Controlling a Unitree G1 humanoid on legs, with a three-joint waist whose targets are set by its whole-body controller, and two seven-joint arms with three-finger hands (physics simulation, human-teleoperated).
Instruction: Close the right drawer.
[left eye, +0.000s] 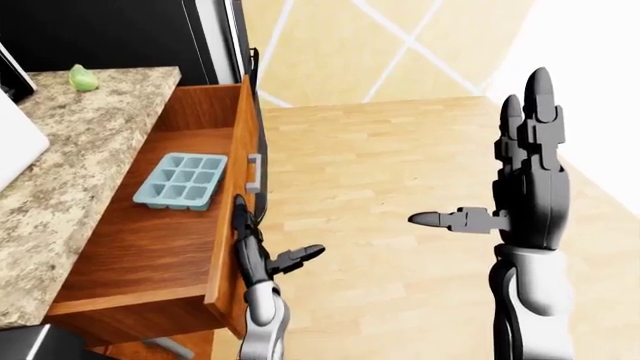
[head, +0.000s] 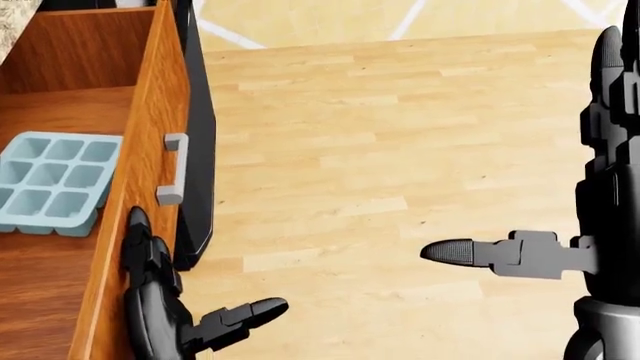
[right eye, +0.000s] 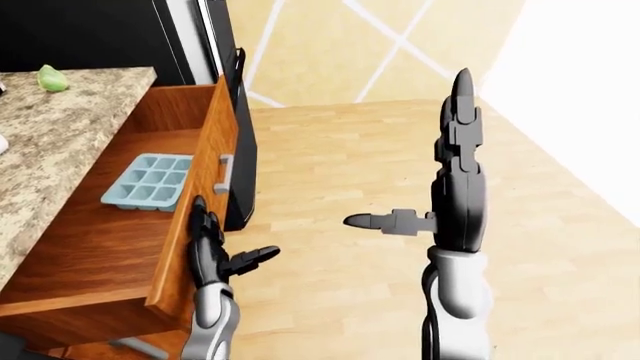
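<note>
— Wood flooring (left eye: 400, 165) runs pale under all of it, and the drawer (left eye: 150, 247) stands far out from beneath the granite counter (left eye: 70, 150), on the left of the left-eye view. That's the one to shut?

— I'd say so. Its front panel (head: 150, 187) carries a grey handle (head: 172, 169), and an ice cube tray (left eye: 182, 181) lies inside on the drawer floor.

— And the hands?

— The left hand (left eye: 258, 255) lies flat against the outer face of the front panel, below the handle, fingers straight and thumb splayed, gripping nothing. The right hand (left eye: 525, 180) is raised well apart over the floor, fingers straight too, empty.

— So the push is on?

— It looks that way, and hardly begun. Next it wants a steady press toward the counter, palm kept square, with no slipping off the panel's edge.

— That green thing?

— A small green object (left eye: 82, 76) on the counter's far end; I can't tell what it is.
</note>
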